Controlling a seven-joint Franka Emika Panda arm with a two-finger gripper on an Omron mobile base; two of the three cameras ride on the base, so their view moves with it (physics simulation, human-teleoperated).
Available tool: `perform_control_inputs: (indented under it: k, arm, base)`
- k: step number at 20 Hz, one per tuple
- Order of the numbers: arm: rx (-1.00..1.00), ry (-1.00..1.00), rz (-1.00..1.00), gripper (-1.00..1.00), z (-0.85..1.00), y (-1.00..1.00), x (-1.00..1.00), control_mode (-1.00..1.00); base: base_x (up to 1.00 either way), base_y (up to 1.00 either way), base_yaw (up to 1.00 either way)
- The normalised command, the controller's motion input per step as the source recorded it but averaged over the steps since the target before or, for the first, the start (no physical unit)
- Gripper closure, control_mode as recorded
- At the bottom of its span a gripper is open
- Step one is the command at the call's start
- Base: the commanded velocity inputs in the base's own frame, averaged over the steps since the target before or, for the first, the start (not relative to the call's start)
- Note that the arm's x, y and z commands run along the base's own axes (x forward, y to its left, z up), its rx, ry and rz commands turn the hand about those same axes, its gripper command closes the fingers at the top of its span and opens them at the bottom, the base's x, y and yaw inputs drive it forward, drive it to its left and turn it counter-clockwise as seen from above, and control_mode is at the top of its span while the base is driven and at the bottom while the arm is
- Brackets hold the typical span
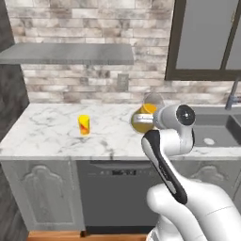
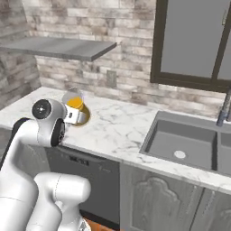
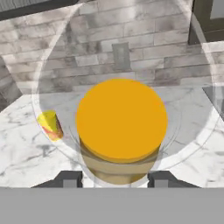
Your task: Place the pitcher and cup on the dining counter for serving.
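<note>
A: Jaws? Gripper (image 3: pixel 114 178) sits one finger either side of the pitcher (image 3: pixel 121 131), low on its body. Part-spread, flanking the glass; whether they press it I cannot tell.

B: Where's the pitcher?

A: Tilted, just above the sink-side worktop (image 1: pixel 52 134), near the brick wall, left of the sink (image 2: pixel 189 144). Amber liquid inside (the glass barely shows in the base views).

B: Cup?

A: Cup (image 1: pixel 84 124) upright on the same worktop, well apart from the pitcher, on its left.

B: Progress?

A: Early, by my reading. Neither item is on the dining counter. Left: carry the pitcher over, then return for the cup.
</note>
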Motion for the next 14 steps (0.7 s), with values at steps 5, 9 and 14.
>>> perform_control_inputs:
  k: [5, 9, 14]
  arm:
    - [0.0, 0.0, 0.0, 1.0, 0.0, 0.0, 0.0, 1.0]
    - [0.0, 0.0, 0.0, 1.0, 0.0, 0.0, 0.0, 1.0]
    - [0.0, 0.0, 0.0, 1.0, 0.0, 0.0, 0.0, 1.0]
  base:
    - [-0.51, -0.11, 0.36]
    - [-0.48, -0.01, 0.52]
    - [-0.44, 0.0, 0.69]
